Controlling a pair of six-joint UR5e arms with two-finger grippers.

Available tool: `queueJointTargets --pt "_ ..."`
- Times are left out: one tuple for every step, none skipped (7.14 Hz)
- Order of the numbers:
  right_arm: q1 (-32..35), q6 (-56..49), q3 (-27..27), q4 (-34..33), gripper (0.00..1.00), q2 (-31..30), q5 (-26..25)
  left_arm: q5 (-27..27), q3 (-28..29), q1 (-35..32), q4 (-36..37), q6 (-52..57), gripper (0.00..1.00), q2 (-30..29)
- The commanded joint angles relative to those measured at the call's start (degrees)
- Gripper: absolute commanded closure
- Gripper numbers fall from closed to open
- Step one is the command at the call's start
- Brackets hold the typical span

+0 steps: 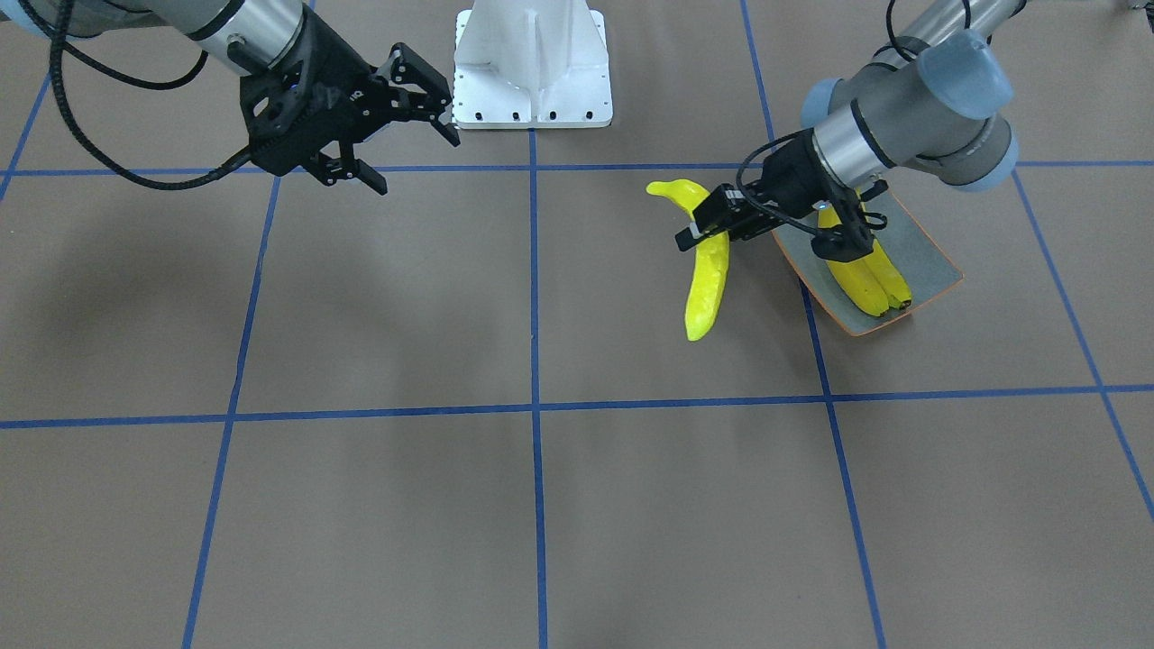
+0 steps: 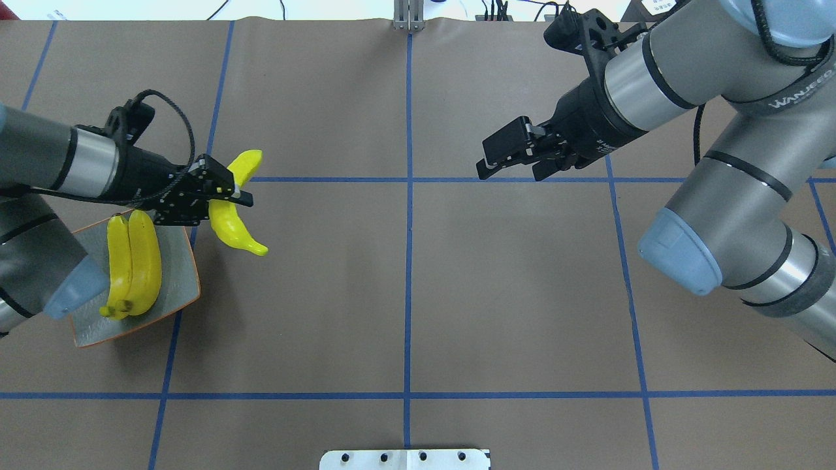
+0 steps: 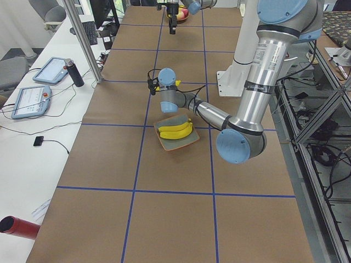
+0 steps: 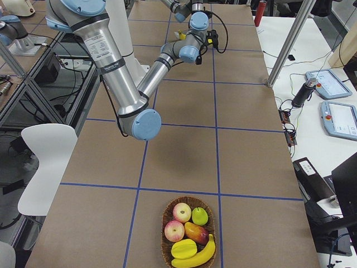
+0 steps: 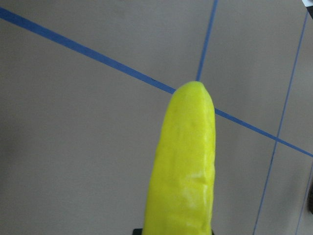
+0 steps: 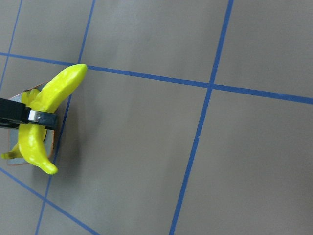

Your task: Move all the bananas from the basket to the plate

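**Brown-papered table (image 1: 361, 297), ruled into squares**

Runs long and flat across the whole workspace, wrapped in brown paper and crossed by blue tape (image 1: 534, 270) into large squares. Carries three things directly. A white metal base (image 1: 532, 63) at the robot's edge, midway along. A grey-blue plate (image 2: 179, 277) with an orange-brown rim toward the robot's left end, just beside a tape line. A woven basket (image 4: 164, 234) at the right end, well apart from the plate.

The table (image 2: 522, 294) is covered with brown paper and divided by blue tape lines (image 2: 409, 261). In the exterior right view, a white chair (image 4: 47, 156) is seen at eight o'clock and a white desk (image 4: 334, 44) at two o'clock.
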Motion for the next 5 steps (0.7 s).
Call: queueJointTargets --pt "0.8 -0.4 -2.0 0.0 0.00 -0.2 -0.4 -12.5 0.4 -6.5 -4.4 0.4 1.00 5.7" --pt "0.8 -0.7 -2.5 0.0 0.00 -0.2 -0.6 -12.9 0.6 -6.8 -8.1 1.3 1.00 10.5" --pt "0.5 -0.7 -3.0 0.0 0.00 -0.1 -0.7 -9.9 1.8 -6.7 -12.6 0.8 1.00 13.9" --pt "0.3 -0.7 -2.9 0.0 0.00 0.0 -0.8 -9.2 3.1 -6.7 -13.5 -0.3 1.00 14.1" --pt "0.3 -0.6 -2.9 0.0 0.00 -0.1 -1.1 -9.2 3.1 -6.8 -13.7 -1.1 1.00 14.8"
